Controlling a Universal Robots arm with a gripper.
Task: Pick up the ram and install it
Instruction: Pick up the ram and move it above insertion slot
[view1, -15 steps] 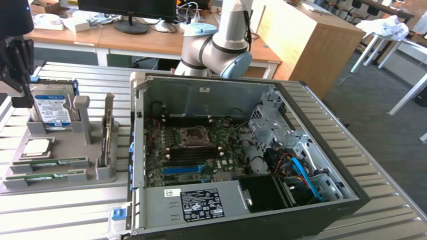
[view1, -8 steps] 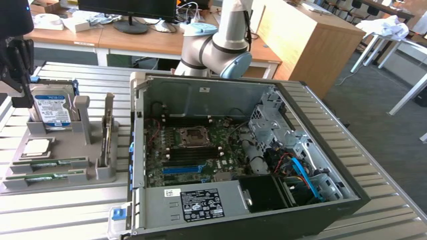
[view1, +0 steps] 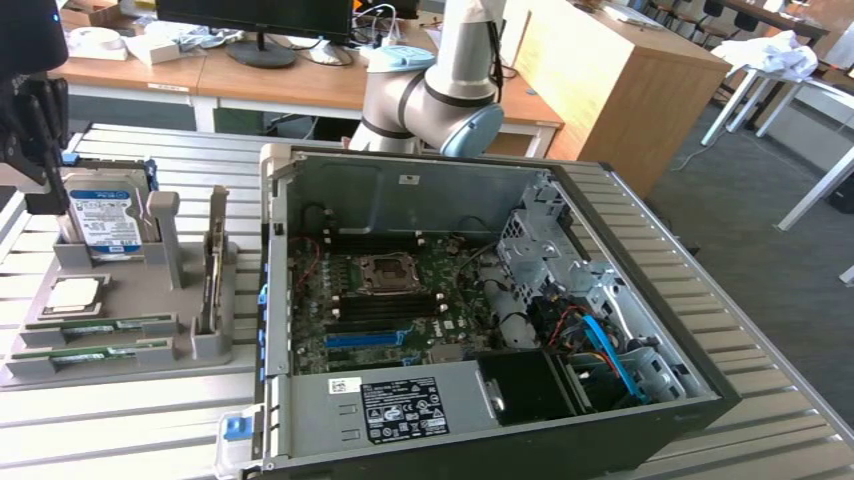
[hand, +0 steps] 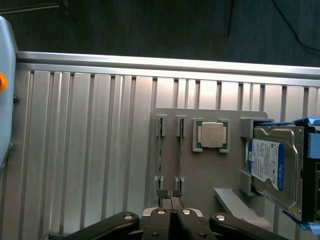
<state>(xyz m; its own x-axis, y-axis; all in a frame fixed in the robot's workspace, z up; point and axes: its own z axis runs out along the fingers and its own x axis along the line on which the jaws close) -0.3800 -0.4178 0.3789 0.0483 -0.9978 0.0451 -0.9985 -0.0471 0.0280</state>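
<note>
Wrist view: end effector (hand: 170, 194) clenched, pads together, nothing held, poised over one end of the stick slots in gray parts tray (hand: 210, 172) on slatted surface (hand: 90, 150). Ram (hand: 160, 150): thin green stick on edge in tray slot, w/ second stick (hand: 179, 127) just beside it; can't tell which is the target. Also on tray: processor chip (hand: 212, 135), hard drive (hand: 272, 162). Exterior view: open PC case (view1: 400, 185) w/ motherboard (view1: 400, 300), beside tray. Handling note (judgement): part fingers before descent, straddle one stick only, mid-length, square to board, w/o nudging the neighbour.
</note>
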